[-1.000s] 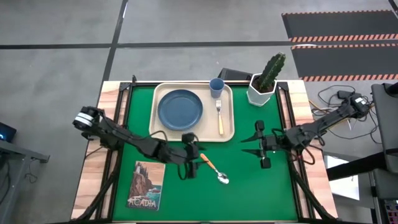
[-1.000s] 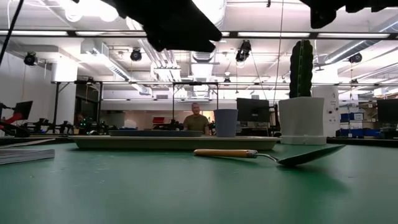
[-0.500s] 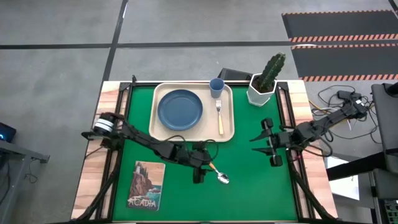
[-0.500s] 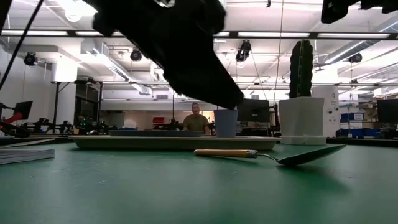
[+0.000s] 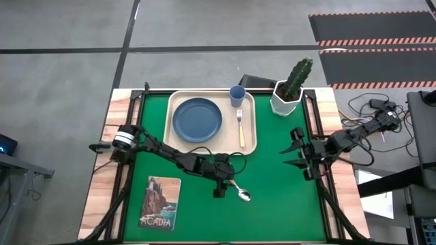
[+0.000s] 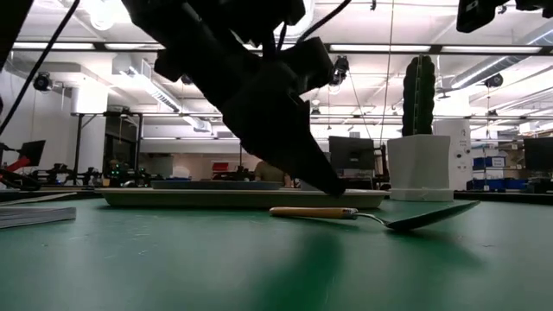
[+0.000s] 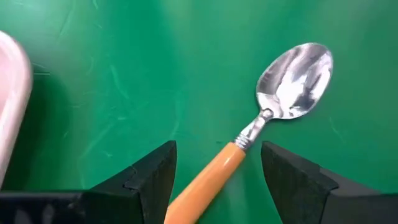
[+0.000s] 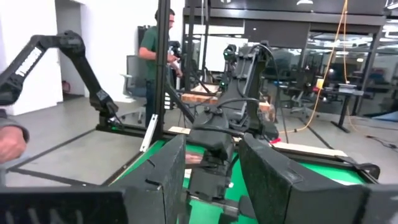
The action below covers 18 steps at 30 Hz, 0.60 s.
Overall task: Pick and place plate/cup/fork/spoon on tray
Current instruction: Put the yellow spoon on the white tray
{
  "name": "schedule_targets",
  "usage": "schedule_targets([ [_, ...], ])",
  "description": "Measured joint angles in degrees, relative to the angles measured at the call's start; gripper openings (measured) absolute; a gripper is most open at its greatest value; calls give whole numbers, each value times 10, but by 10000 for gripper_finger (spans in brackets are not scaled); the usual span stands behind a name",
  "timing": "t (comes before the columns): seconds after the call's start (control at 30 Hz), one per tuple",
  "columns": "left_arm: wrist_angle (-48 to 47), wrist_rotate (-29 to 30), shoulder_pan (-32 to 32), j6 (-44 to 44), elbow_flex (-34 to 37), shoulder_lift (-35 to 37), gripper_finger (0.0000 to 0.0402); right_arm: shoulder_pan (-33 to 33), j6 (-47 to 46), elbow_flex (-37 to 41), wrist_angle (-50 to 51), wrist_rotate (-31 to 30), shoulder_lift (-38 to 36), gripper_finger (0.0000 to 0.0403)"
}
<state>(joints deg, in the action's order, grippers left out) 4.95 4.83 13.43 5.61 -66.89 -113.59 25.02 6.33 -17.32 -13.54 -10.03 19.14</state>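
The spoon (image 5: 238, 191), silver bowl and orange handle, lies flat on the green mat near the table's middle. My left gripper (image 5: 223, 182) is open and low over it. In the left wrist view its fingers stand on either side of the orange handle (image 7: 208, 180), and I see no touch. In the low view its fingertip (image 6: 329, 184) hangs just above the handle (image 6: 311, 212). The plate (image 5: 197, 120), cup (image 5: 237, 95) and fork (image 5: 240, 128) rest on the tray (image 5: 251, 145). My right gripper (image 5: 292, 149) is open and empty at the right.
A white pot with a cactus (image 5: 287, 97) stands at the far right, beside the tray. A printed card (image 5: 160, 202) lies at the near left. A person stands in the room beyond the table (image 8: 149, 50). Bare green mat lies around the spoon.
My left gripper has gone toward the table's right and near edges and come down over the spoon's handle, fingers still apart. My right gripper has drawn back toward the table's right edge. The spoon has not moved.
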Motion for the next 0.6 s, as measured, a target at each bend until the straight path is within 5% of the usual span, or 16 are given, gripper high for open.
schedule_targets([
  [0.37,-21,0,-3,0,10,-5,207,0,-4,0,0,0,1,139],
  [0.6,-21,1,-3,19,16,-5,130,0,-9,0,4,0,1,139],
])
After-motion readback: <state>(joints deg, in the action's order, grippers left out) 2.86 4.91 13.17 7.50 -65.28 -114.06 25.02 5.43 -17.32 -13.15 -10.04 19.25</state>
